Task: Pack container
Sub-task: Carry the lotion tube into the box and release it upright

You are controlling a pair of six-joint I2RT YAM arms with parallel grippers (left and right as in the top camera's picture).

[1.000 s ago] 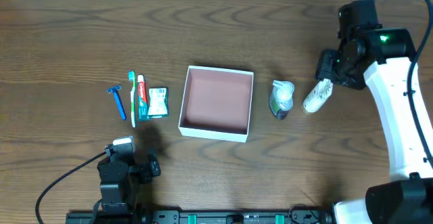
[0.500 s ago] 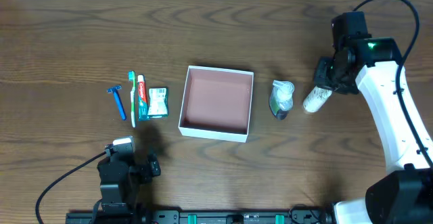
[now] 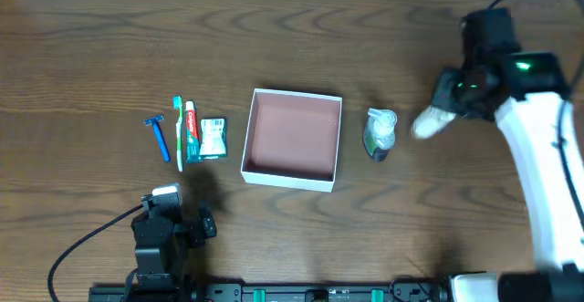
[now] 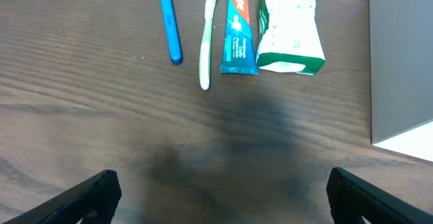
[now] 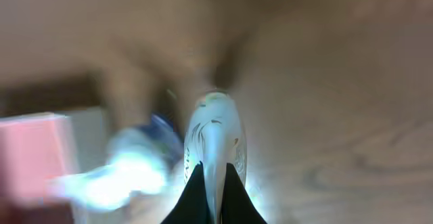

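Right gripper pinching white tube by one end, right of container — grip suits carry over rim. Left gripper left of container, jaws spread — empty.

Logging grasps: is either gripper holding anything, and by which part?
The right gripper is shut on the white tube, pinching it at one end. The left gripper is open and holds nothing.

Matt, dark wood-grain table bears a matt white square card box with a dusty pink inside; a glossy white plastic tube gleams between the right gripper's jaws.
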